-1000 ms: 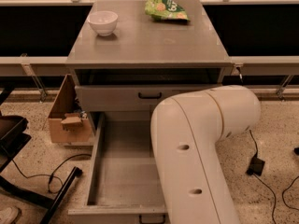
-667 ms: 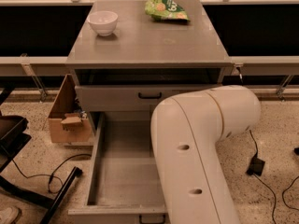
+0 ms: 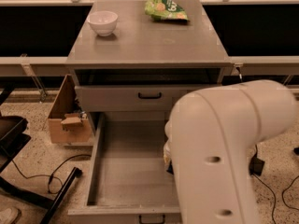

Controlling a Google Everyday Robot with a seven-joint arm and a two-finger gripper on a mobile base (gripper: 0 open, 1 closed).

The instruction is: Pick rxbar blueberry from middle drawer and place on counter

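Middle drawer (image 3: 126, 171) pulled open, its visible floor bare. The white robot arm (image 3: 224, 148) covers the drawer's right side, hiding the gripper and the rxbar blueberry; I cannot tell its grip. The bar is probably light, flat and slick-wrapped, best pinched across its narrow width.

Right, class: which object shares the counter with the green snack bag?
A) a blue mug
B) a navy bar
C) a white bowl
C: the white bowl stands on the counter left of the green snack bag; the gripper is hidden behind the arm over the middle drawer.
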